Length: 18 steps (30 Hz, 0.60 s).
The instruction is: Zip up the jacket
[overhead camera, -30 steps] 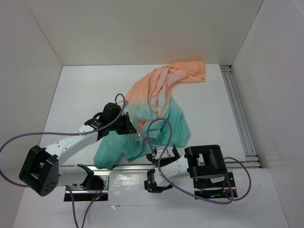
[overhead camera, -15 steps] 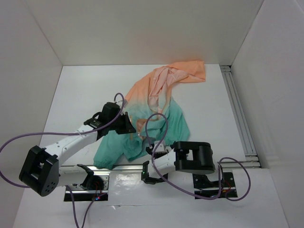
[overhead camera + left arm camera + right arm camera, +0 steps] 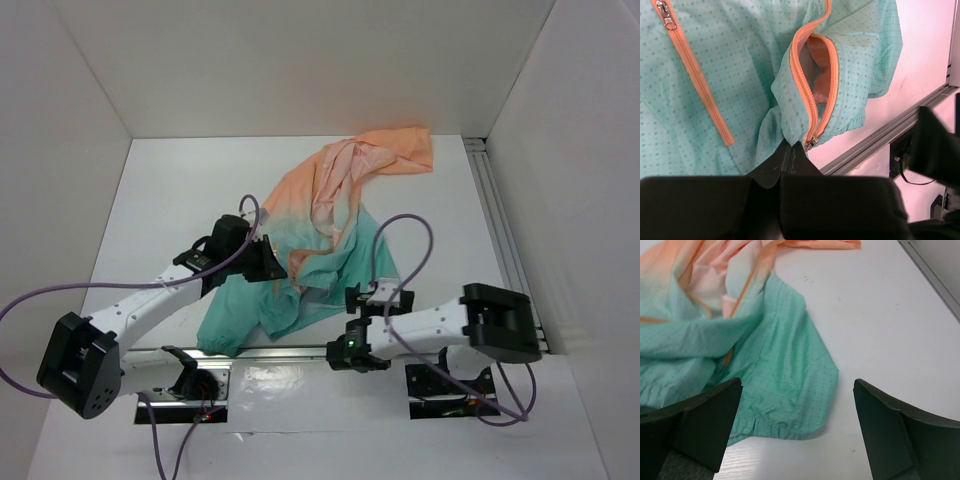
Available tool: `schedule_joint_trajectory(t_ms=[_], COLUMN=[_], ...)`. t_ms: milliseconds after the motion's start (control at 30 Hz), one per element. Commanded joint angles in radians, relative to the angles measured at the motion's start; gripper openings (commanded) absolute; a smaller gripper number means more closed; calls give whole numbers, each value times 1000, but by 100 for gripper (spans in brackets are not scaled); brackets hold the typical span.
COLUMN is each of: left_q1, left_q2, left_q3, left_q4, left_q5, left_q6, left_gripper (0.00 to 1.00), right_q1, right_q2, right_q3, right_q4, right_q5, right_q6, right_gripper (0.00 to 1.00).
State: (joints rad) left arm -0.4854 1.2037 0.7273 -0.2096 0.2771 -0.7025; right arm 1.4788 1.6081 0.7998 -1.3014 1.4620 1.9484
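Right arm has swung out from its folded pose by the base. Its big black joint now sits far to the right, and the right gripper [image 3: 797, 385] hangs over the near teal hem of the thin, soft fabric jacket [image 3: 340, 215], peach-orange fading to teal-green. The purple cable [image 3: 415, 235] on that arm loops higher over the cloth. Left arm and jacket unchanged.

Jacket lies crumpled on the white counter [image 3: 180, 190]. The peach end is toward the far right. The teal end is toward the near edge, close to the grey metal rail [image 3: 880, 140].

Left gripper [image 3: 790, 152]: fingers clenched together, pinching the teal hem at the foot of the orange front zipper [image 3: 812, 95]. The small metal slider [image 3: 811, 144] sits just beside the fingertips, at the bottom of the track. Above it the two zipper halves bow apart, showing peach lining. The orange pocket zip [image 3: 695, 80] runs diagonally to the left, closed, with its pull at the upper end.

Right gripper: fingers spread wide, nothing between them. From the wrist view, contact with the fabric below cannot be judged.
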Motion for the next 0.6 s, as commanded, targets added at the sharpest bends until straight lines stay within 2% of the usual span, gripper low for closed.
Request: schedule_joint_trajectory(t_ms=[0, 133, 267, 367, 400, 500, 567], left_q1=[7, 7, 7, 7, 7, 7, 7], left_q2=[-32, -32, -32, -32, -32, -43, -43], left_q3=[24, 24, 24, 24, 24, 24, 24], left_q4=[19, 29, 41, 41, 41, 41, 41], left_q5=[28, 39, 48, 57, 57, 57, 57], left_q6=[20, 20, 20, 20, 20, 20, 20], left_gripper=[0, 0, 0, 0, 0, 0, 0], right_q1=[-8, -8, -63, -204, -303, -432, -524], right_q2=[-190, -313, -387, -408, -393, -303, -226], right_q3=[-54, -91, -172, -247, -260, -248, -200], right_q4=[4, 4, 57, 226, 281, 310, 260], right_q5=[146, 202, 316, 316, 316, 316, 316], right_q6=[776, 776, 776, 776, 776, 785, 785], right_gripper=[100, 100, 100, 100, 100, 100, 100])
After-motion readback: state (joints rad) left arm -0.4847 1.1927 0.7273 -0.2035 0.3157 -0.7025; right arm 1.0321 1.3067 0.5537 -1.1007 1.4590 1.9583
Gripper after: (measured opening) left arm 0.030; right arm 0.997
